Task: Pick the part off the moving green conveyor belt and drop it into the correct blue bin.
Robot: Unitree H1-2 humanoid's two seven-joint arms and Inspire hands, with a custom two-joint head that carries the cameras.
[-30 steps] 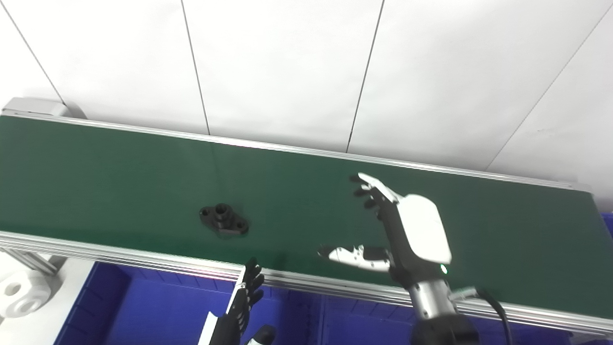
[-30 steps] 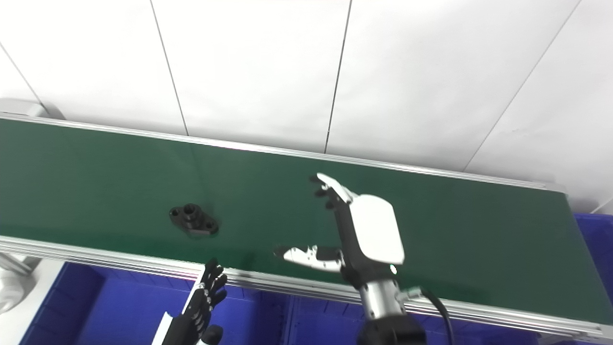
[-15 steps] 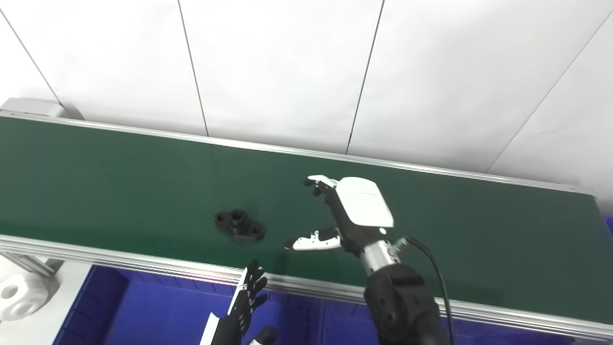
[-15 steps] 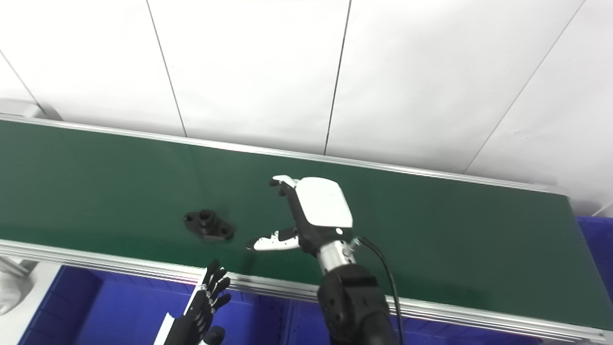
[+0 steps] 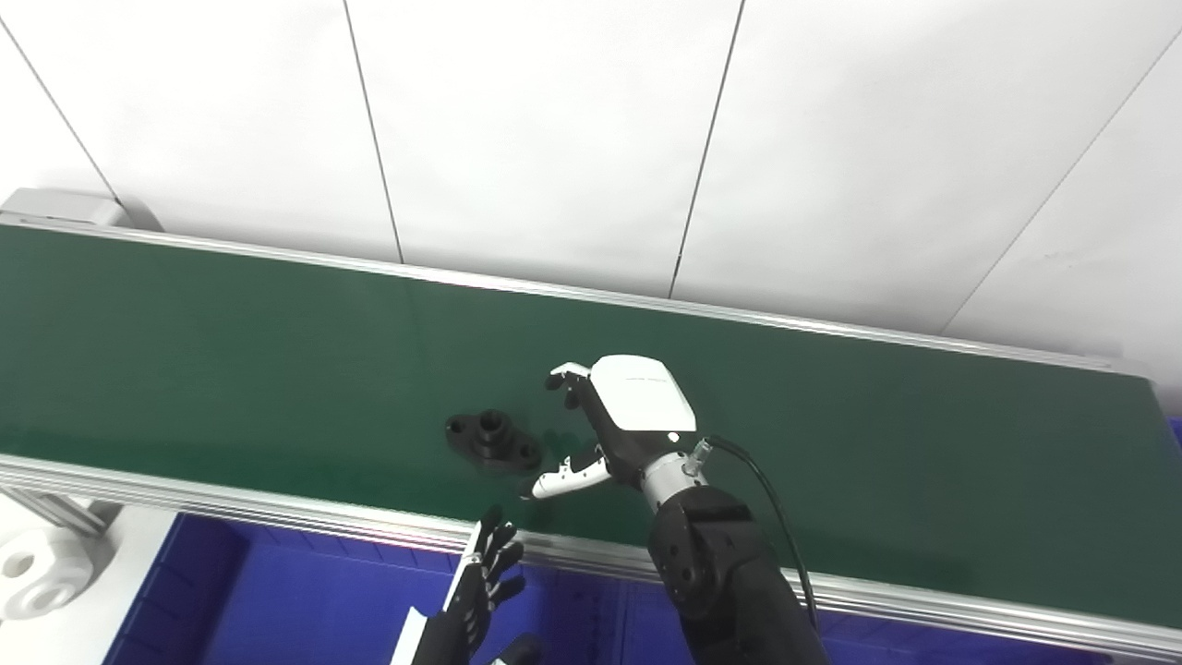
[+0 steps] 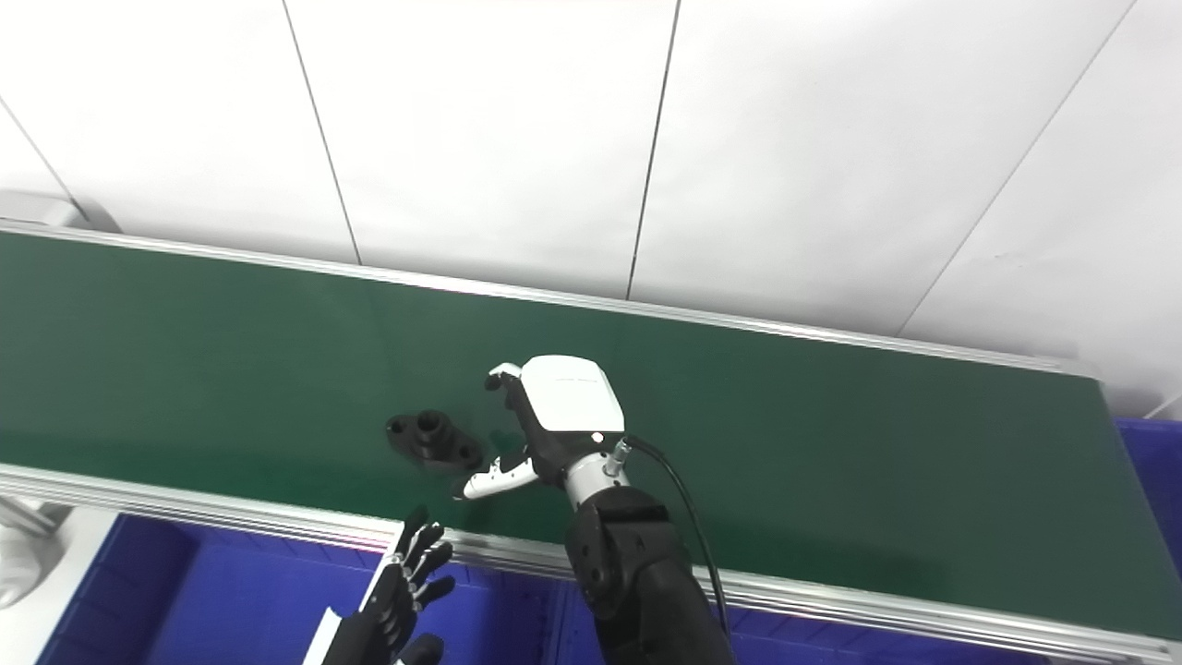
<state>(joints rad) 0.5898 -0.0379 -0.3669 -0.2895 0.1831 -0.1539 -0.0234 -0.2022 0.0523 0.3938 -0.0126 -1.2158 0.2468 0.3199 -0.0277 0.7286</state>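
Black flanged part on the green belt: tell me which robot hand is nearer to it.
Right. The right robot hand is open over the green conveyor belt, just right of the black flanged part, not touching. The left robot hand waits below the belt's near rail, over the blue bin.

black part [image 5: 492,440], green belt [image 5: 231,351], blue bin [image 5: 305,600].

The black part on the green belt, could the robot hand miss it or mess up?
Yes, it might. The black part lies loose on the green belt, which moves, and the right hand is open just beside it, not yet around it, so mistimed closing could grab nothing. The thumb tip sits very near the part and could nudge it aside. The part also lies close to the belt's near rail, so a push might tip it off toward the blue bin below.
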